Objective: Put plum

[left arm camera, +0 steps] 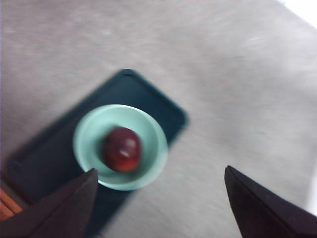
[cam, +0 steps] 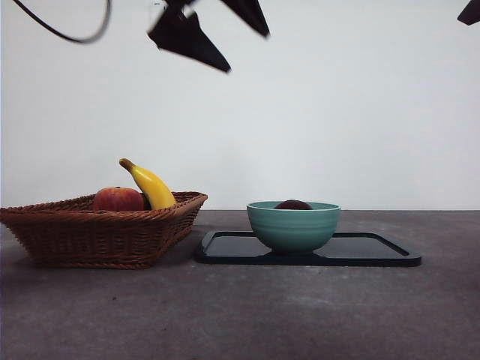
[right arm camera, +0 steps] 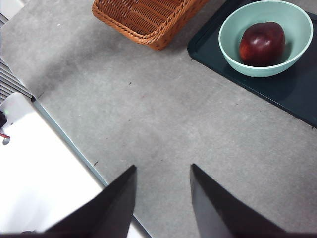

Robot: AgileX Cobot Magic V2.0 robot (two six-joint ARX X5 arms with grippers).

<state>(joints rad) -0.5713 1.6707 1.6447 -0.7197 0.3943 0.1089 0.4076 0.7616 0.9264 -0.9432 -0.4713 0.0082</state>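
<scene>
One plum (cam: 293, 205) in front view, only its top showing above the rim of the teal bowl (cam: 293, 229) on the black tray (cam: 375, 251), with a dark gripper high above and left of the bowl, over the gap toward the basket (cam: 97, 232). Left wrist view: left gripper (left arm camera: 158, 198) spread wide, empty, hanging well above the bowl, plum resting inside, round, no long axis to speak of. Right wrist view: right gripper (right arm camera: 161, 198) parted, empty, well off to the side, so left looks nearer.
</scene>
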